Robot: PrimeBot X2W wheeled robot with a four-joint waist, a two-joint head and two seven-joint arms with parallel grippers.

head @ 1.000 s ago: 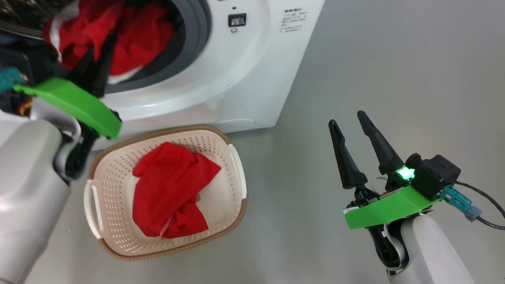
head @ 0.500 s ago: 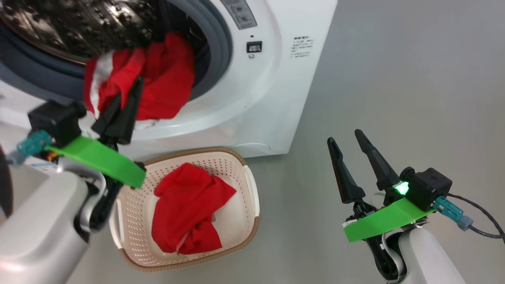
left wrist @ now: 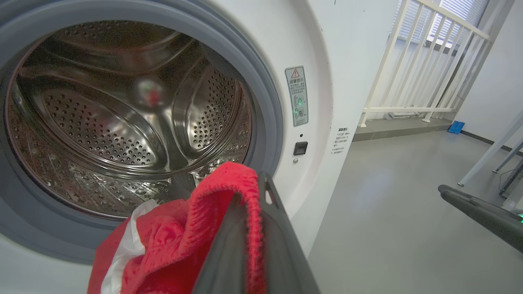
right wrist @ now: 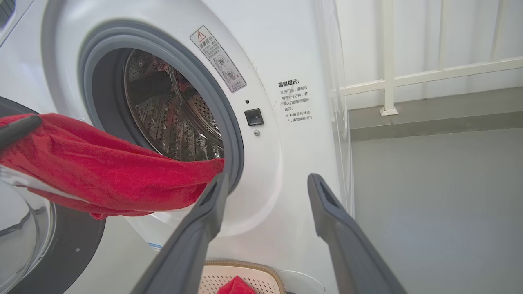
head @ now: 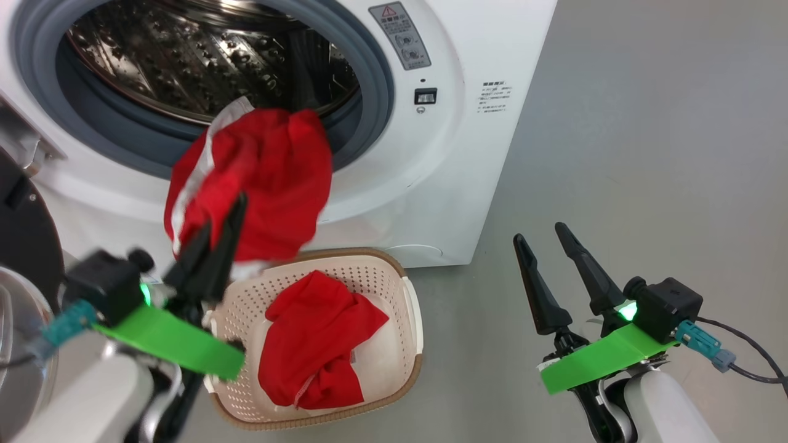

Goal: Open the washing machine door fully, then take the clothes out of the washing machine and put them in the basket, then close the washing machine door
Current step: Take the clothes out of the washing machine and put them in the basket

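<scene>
One garment (head: 265, 166) (shirt, perhaps), left pincer (head: 221, 213)

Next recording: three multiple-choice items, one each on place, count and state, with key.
1. Where does the basket stand?
A) on the floor before the washing machine
B) inside the drum
C) on top of the machine

2. How many garments lie in the basket?
A) none
B) one
C) three

3. How is the left gripper?
A) open, empty
B) shut on a basket handle
C) shut on the red garment with white trim

Key: 1 A, floor shows around it; 2 B, a single red garment lies there; 3 C, the fabric is pinched in it.
</scene>
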